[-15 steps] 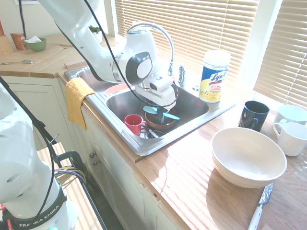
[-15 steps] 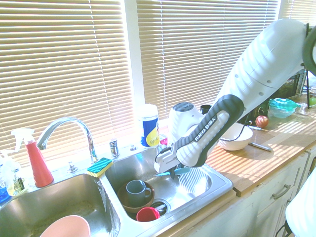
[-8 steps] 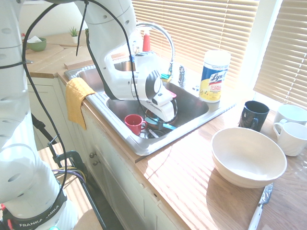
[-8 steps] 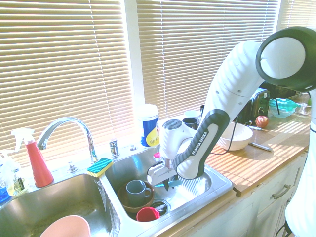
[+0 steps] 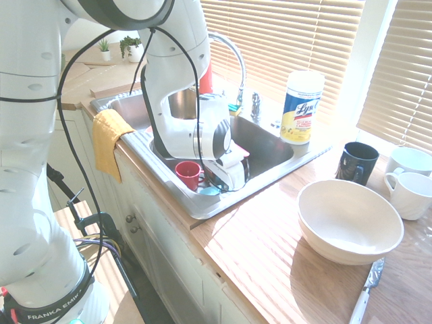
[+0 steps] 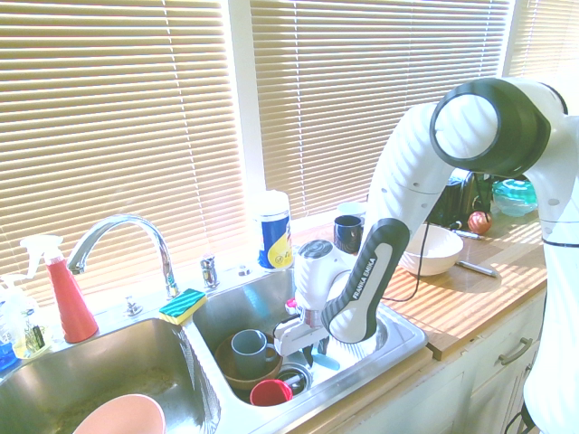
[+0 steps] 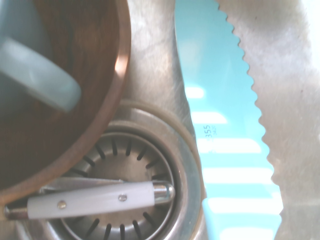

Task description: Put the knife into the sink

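Note:
The turquoise knife (image 7: 225,125), with a serrated edge and white stripes, lies along the steel floor of the sink's right basin beside the drain (image 7: 130,190). In the second exterior view a short length of its blade (image 6: 324,363) shows under my gripper (image 6: 308,348). My gripper (image 5: 219,182) is low inside the sink (image 5: 196,210), shut on the knife. In the first exterior view the wrist hides most of the knife. The sink's front rim (image 6: 398,339) runs just in front of the arm.
A brown bowl (image 6: 237,366) holding a grey-blue mug (image 6: 249,346) and a red cup (image 5: 187,174) crowd the same basin. A white-handled utensil (image 7: 95,200) lies across the drain. On the counter stand a white bowl (image 5: 347,219), a wipes tub (image 5: 302,106) and a black mug (image 5: 356,162).
The arm has come down from above the right basin to its floor, carrying the knife with it. The blade now rests next to the drain.

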`<action>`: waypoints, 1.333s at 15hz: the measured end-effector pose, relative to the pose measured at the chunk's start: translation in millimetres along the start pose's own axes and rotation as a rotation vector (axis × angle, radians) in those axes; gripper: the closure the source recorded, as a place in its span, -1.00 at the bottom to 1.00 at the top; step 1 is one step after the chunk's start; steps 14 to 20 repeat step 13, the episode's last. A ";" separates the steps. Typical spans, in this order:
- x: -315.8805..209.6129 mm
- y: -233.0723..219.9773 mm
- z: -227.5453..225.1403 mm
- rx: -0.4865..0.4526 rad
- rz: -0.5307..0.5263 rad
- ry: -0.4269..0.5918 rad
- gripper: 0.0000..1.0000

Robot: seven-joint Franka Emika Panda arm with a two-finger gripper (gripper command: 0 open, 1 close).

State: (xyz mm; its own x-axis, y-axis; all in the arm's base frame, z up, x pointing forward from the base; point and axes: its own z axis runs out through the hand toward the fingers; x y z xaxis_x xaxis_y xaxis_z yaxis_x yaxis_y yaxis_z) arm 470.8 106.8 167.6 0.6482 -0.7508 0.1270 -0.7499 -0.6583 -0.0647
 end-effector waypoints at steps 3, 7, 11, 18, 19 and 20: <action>-4.7 0.1 -0.3 0.001 -0.008 -0.001 -1.00; -6.5 8.2 -1.8 0.003 -0.009 0.003 -1.00; -8.8 11.2 -32.0 0.043 -0.008 0.034 -1.00; -9.2 3.4 -67.2 0.076 -0.020 0.046 -1.00; -9.2 3.4 -67.2 0.076 -0.020 0.046 -1.00; -9.2 3.4 -67.2 0.076 -0.020 0.046 -1.00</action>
